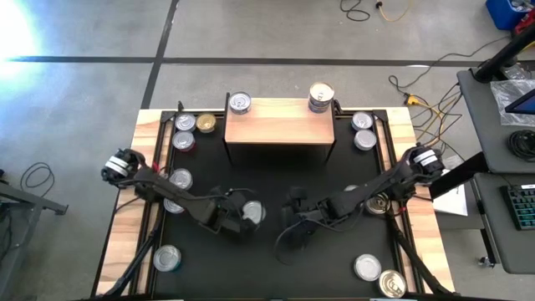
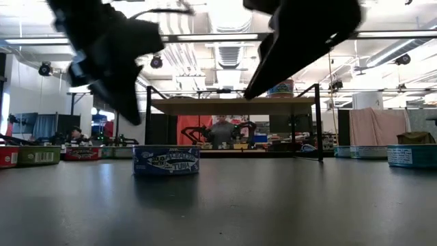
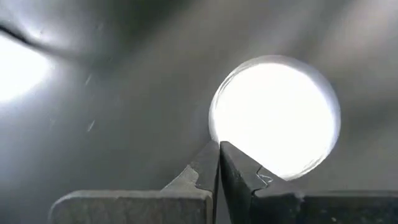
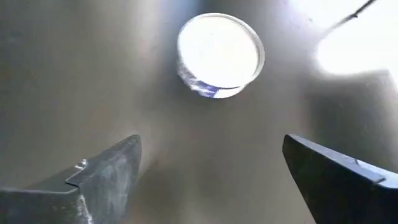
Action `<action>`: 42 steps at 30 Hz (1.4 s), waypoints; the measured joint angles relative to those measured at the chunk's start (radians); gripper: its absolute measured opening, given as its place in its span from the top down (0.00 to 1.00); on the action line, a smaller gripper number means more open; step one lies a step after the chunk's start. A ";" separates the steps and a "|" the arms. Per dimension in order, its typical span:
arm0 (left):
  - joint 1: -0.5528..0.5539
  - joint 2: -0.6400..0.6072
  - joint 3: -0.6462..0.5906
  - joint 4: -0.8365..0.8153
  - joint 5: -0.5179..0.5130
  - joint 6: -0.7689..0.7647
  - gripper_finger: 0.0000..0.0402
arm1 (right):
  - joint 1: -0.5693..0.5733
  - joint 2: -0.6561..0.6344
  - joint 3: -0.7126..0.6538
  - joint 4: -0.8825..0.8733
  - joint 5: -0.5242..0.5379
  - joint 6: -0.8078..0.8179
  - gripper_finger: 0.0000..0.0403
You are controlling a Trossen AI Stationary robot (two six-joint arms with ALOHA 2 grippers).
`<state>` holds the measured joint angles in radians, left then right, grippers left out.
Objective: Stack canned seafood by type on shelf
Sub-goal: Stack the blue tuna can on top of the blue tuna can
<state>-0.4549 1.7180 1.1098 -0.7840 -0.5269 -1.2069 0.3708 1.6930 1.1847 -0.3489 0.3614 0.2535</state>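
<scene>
The right gripper [image 4: 211, 168], jaws spread wide, faces the blue-labelled round silver tuna tin [image 1: 252, 212] at twelve o'clock, likely preparing a grasp; the left gripper [image 3: 219, 163] hovers beside it, clenched empty.

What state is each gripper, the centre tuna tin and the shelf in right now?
left gripper: shut, empty, over the tin's edge.
right gripper: open, empty, short of the tin.
blue tuna tin: upright on the black mat, not held.
shelf: one tin at its back edge, a stack of tins on its corner.
</scene>
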 joint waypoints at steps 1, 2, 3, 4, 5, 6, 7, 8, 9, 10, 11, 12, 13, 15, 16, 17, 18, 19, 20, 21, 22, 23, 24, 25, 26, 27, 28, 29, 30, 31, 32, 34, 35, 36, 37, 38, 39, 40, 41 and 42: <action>-0.009 0.000 -0.014 0.001 0.016 -0.017 1.00 | -0.006 0.009 0.000 0.016 0.006 0.029 0.03; -0.015 0.000 -0.029 0.012 0.037 -0.035 1.00 | -0.012 0.020 0.000 0.041 0.007 0.054 0.03; -0.019 0.000 -0.040 0.029 0.058 -0.050 1.00 | -0.014 0.029 -0.002 0.069 0.007 0.076 0.02; -0.021 0.000 -0.048 0.042 0.083 -0.059 1.00 | -0.016 0.040 -0.006 0.093 0.007 0.091 0.02; -0.022 0.000 -0.053 0.049 0.106 -0.059 1.00 | -0.017 0.052 -0.008 0.117 0.006 0.097 0.02; -0.023 0.000 -0.054 0.050 0.118 -0.055 1.00 | -0.018 0.063 -0.010 0.139 0.005 0.105 0.02; -0.025 0.000 -0.054 0.050 0.128 -0.041 1.00 | -0.021 0.076 -0.013 0.153 0.001 0.116 0.02; -0.026 -0.003 -0.054 0.047 0.132 -0.020 1.00 | -0.026 0.093 -0.016 0.158 -0.003 0.125 0.01; -0.027 -0.008 -0.055 0.042 0.141 0.006 1.00 | -0.030 0.111 -0.019 0.163 -0.005 0.135 0.01; -0.028 -0.015 -0.059 0.031 0.153 0.033 1.00 | -0.034 0.130 -0.022 0.170 -0.005 0.139 0.01; -0.028 -0.023 -0.065 0.010 0.165 0.058 1.00 | -0.036 0.150 -0.026 0.181 -0.002 0.131 0.01; -0.028 -0.036 -0.077 -0.006 0.176 0.077 1.00 | -0.038 0.169 -0.028 0.204 -0.001 0.114 0.01; -0.029 -0.049 -0.095 -0.019 0.182 0.088 1.00 | -0.038 0.186 -0.031 0.237 0.001 0.089 0.01; -0.028 -0.085 -0.146 -0.020 0.204 0.092 1.00 | -0.037 0.217 -0.036 0.317 -0.003 0.038 0.01; -0.028 -0.106 -0.178 -0.008 0.205 0.090 1.00 | -0.037 0.235 -0.037 0.358 -0.008 0.014 0.01; -0.026 -0.131 -0.214 0.019 0.207 0.088 1.00 | -0.038 0.253 -0.040 0.405 -0.021 -0.004 0.01; -0.025 -0.153 -0.250 0.059 0.207 0.086 1.00 | -0.040 0.268 -0.043 0.443 -0.031 -0.019 0.01; -0.023 -0.176 -0.289 0.106 0.208 0.086 1.00 | -0.042 0.285 -0.044 0.479 -0.033 -0.026 0.01; -0.020 -0.198 -0.330 0.158 0.210 0.084 1.00 | -0.045 0.300 -0.044 0.523 -0.030 -0.026 0.01; -0.014 -0.216 -0.368 0.214 0.217 0.084 1.00 | -0.049 0.310 -0.044 0.559 -0.028 -0.024 0.01; -0.007 -0.229 -0.404 0.279 0.229 0.084 1.00 | -0.052 0.320 -0.044 0.595 -0.027 -0.018 0.01; 0.001 -0.237 -0.437 0.346 0.247 0.087 1.00 | -0.057 0.330 -0.043 0.634 -0.022 -0.018 0.01; 0.009 -0.238 -0.464 0.399 0.267 0.092 1.00 | -0.062 0.342 -0.043 0.671 -0.018 -0.019 0.01; 0.020 -0.234 -0.487 0.437 0.281 0.095 1.00 | -0.068 0.352 -0.042 0.696 -0.011 -0.019 0.01; 0.029 -0.228 -0.498 0.466 0.292 0.097 1.00 | -0.074 0.361 -0.042 0.713 0.001 -0.018 0.01; 0.034 -0.220 -0.504 0.480 0.298 0.096 1.00 | -0.080 0.372 -0.041 0.728 0.008 -0.018 0.01; 0.037 -0.209 -0.504 0.487 0.300 0.098 1.00 | -0.088 0.380 -0.035 0.739 0.011 -0.018 0.01; 0.037 -0.201 -0.501 0.490 0.297 0.107 1.00 | -0.096 0.389 -0.029 0.751 0.013 -0.018 0.01; 0.038 -0.193 -0.494 0.489 0.293 0.120 1.00 | -0.101 0.396 -0.024 0.754 0.015 -0.018 0.01; 0.039 -0.187 -0.485 0.489 0.291 0.140 1.00 | -0.106 0.405 -0.016 0.759 0.016 -0.018 0.01; 0.039 -0.182 -0.477 0.489 0.289 0.161 1.00 | -0.111 0.417 -0.007 0.764 0.017 -0.017 0.01; 0.040 -0.172 -0.457 0.492 0.275 0.193 1.00 | -0.113 0.442 0.007 0.777 0.017 -0.016 0.01; 0.041 -0.168 -0.449 0.500 0.262 0.202 1.00 | -0.115 0.456 0.018 0.793 0.017 -0.018 0.01; 0.044 -0.161 -0.443 0.505 0.248 0.209 1.00 | -0.115 0.470 0.028 0.822 0.009 -0.021 0.01; 0.051 -0.150 -0.433 0.504 0.239 0.214 1.00 | -0.116 0.482 0.037 0.846 -0.001 -0.028 0.01; 0.060 -0.137 -0.427 0.504 0.239 0.224 1.00 | -0.115 0.497 0.045 0.857 0.009 -0.028 0.01; 0.069 -0.126 -0.420 0.500 0.242 0.239 1.00 | -0.115 0.510 0.060 0.863 0.023 -0.029 0.01; 0.077 -0.110 -0.412 0.496 0.247 0.255 1.00 | -0.116 0.521 0.072 0.874 0.033 -0.031 0.01; 0.084 -0.094 -0.401 0.490 0.249 0.275 1.00 | -0.118 0.530 0.084 0.871 0.031 -0.041 0.01; 0.087 -0.082 -0.390 0.482 0.251 0.295 1.00 | -0.118 0.540 0.098 0.867 0.035 -0.056 0.01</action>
<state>-0.3678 1.6362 0.7201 -0.3016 -0.2759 -0.9119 0.2527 2.2327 1.2829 0.5179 0.3964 0.1977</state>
